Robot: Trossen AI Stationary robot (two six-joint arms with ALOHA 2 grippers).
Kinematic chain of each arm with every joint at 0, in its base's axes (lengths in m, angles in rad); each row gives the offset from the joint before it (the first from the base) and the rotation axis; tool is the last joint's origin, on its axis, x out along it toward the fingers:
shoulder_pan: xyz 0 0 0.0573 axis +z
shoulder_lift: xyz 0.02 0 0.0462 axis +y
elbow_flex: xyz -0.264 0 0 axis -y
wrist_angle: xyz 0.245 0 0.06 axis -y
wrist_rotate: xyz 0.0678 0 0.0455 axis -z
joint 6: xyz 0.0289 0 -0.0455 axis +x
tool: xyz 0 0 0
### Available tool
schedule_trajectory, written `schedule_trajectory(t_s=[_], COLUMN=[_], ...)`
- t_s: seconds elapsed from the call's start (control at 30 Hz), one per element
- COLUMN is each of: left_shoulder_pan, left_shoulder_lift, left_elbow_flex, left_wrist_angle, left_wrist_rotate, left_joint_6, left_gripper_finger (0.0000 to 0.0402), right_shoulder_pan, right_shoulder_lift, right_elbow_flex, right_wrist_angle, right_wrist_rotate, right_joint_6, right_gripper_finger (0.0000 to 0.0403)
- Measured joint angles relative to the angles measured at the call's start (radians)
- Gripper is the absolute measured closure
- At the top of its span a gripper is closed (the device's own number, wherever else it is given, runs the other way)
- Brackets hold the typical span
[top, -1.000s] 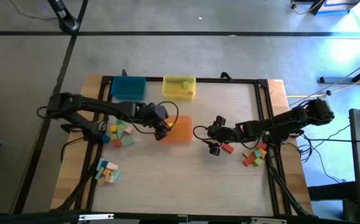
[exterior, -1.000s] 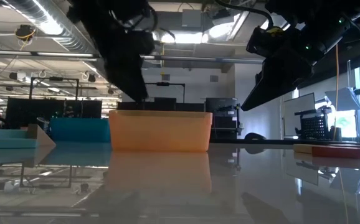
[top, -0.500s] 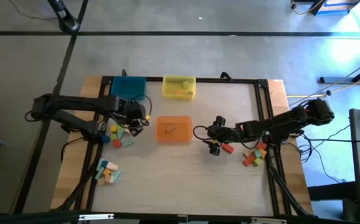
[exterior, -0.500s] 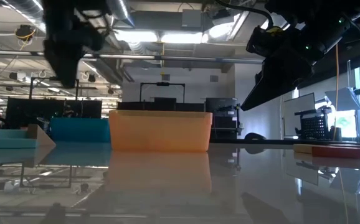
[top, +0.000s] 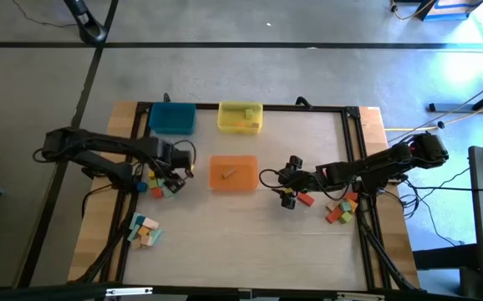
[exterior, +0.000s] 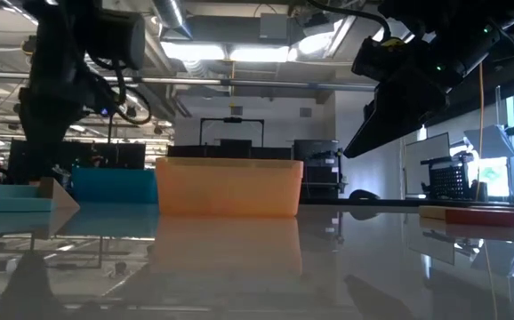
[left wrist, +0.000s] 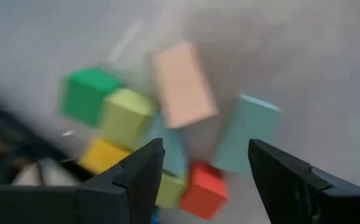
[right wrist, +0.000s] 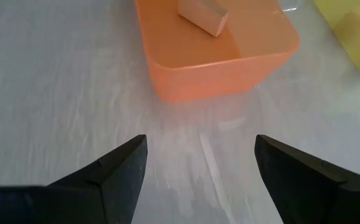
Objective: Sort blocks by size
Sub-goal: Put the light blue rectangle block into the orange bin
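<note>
My left gripper is open and empty, just above a pile of blocks at the table's left. Its wrist view shows a green block, a yellow-green one, a pale wooden one, a teal one and a red one lying on the table, with the fingers above them. My right gripper is open and empty right of the orange tray, above the table. A pale wooden block lies in that tray.
A blue tray and a yellow tray holding blocks stand at the far edge. More blocks lie near the near-left corner and at the right edge. A red block lies beside my right gripper.
My left gripper has gone from over the orange tray toward the table's left edge and now stands over the block pile. A pale wooden block shows in the tray where the gripper was.
</note>
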Motion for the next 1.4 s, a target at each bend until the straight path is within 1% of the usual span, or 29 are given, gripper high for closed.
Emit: schedule_trajectory(t_s=[0.1,0.27,0.53,0.63,0.77,0.93,1.03,1.2,1.3,1.4], left_shoulder_pan=[-0.040,-0.113,-0.214,-0.236,-0.242,-0.231,-0.224,-0.222,-0.222,-0.222], left_shoulder_lift=[0.000,0.000,0.007,0.021,0.044,0.068,0.069,0.065,0.065,0.065], left_elbow_flex=[-0.001,0.000,-0.001,-0.022,-0.084,-0.142,-0.185,-0.212,-0.212,-0.213], left_wrist_angle=[0.045,0.065,0.075,0.126,0.199,0.212,0.281,0.319,0.324,0.331], left_wrist_rotate=[0.050,0.057,0.009,-0.006,-0.009,-0.019,-0.019,-0.006,-0.002,0.004], left_joint_6=[0.036,0.061,0.038,0.042,0.053,0.023,0.015,0.021,0.024,0.033], left_gripper_finger=[0.0189,0.0198,0.0199,0.0199,0.0199,0.0199,0.0199,0.0201,0.0220,0.0256], right_shoulder_pan=[0.000,0.000,0.000,0.000,0.000,0.000,0.000,0.000,0.000,0.000], right_shoulder_lift=[0.000,0.000,0.000,0.000,0.000,0.000,0.000,0.000,0.000,0.000], right_elbow_flex=[0.000,0.000,0.000,0.000,0.000,0.000,0.000,0.000,0.000,0.000], right_wrist_angle=[0.001,0.002,0.003,0.004,0.004,0.005,0.005,0.012,0.017,0.020], right_wrist_rotate=[0.000,0.001,0.001,0.001,0.001,0.001,0.001,0.002,0.002,0.002], right_joint_6=[0.000,0.000,0.001,0.001,-0.001,-0.002,-0.002,-0.002,-0.005,-0.005], right_gripper_finger=[0.0107,0.0107,0.0107,0.0107,0.0107,0.0107,0.0107,0.0107,0.0107,0.0107])
